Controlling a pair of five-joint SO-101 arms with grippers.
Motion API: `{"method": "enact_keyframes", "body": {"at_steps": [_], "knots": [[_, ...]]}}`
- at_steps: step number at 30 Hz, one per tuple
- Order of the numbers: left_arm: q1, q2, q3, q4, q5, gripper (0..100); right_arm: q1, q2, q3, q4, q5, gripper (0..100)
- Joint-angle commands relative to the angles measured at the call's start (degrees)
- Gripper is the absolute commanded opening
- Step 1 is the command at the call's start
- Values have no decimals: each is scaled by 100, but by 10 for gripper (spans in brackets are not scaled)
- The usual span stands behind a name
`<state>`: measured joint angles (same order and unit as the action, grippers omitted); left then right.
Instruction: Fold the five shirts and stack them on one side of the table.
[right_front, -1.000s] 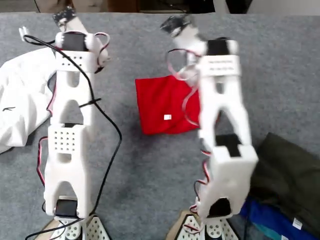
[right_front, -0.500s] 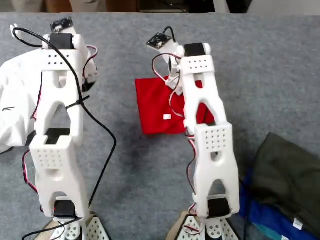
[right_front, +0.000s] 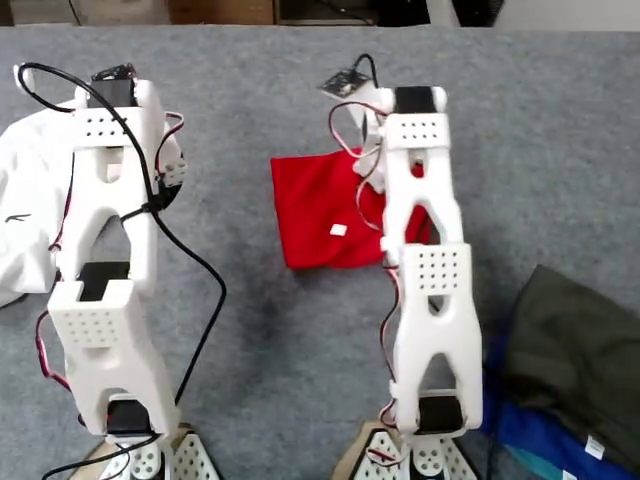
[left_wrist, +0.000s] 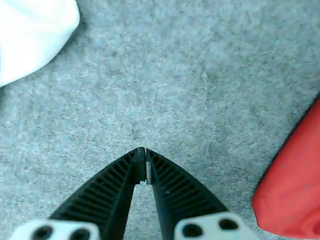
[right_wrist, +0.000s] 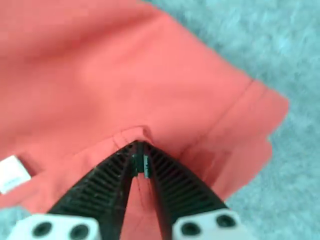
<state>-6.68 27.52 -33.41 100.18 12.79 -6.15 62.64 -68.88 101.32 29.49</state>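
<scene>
A folded red shirt (right_front: 320, 205) lies at the table's middle, with a small white tag on it. My right gripper (right_wrist: 139, 161) is shut, its tips resting on the red shirt (right_wrist: 100, 75) where a small wrinkle bunches up; I cannot tell if cloth is pinched. A crumpled white shirt (right_front: 30, 200) lies at the left edge. My left gripper (left_wrist: 142, 167) is shut with nothing in it, over bare grey table between the white shirt (left_wrist: 30, 35) and the red shirt (left_wrist: 295, 190). A dark green shirt (right_front: 580, 350) lies on a blue one (right_front: 540, 435) at the front right.
The table (right_front: 250, 330) is covered in grey carpet-like cloth. A black cable (right_front: 205, 270) runs along the left arm (right_front: 105, 230) from its gripper to its base, left of the red shirt. The right arm (right_front: 420, 250) covers the red shirt's right edge.
The right arm has come down from a raised pose onto the red shirt. The left arm has shifted left and toward the front. The red shirt has not moved.
</scene>
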Motion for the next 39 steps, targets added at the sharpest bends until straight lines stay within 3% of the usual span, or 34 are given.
{"method": "enact_keyframes", "body": {"at_steps": [1,12,29,35,39], "knots": [[-70,-365,-18,53,18,19,84,-884,629,105,132,5],[-62,-365,-35,53,26,19,391,-2211,2457,88,334,5],[-35,-365,-35,53,26,19,1833,-3873,4690,79,1336,5],[0,-365,-35,53,26,19,1727,-5042,5042,79,1363,5],[440,-365,-88,44,44,19,1349,-5437,5033,70,1143,5]]}}
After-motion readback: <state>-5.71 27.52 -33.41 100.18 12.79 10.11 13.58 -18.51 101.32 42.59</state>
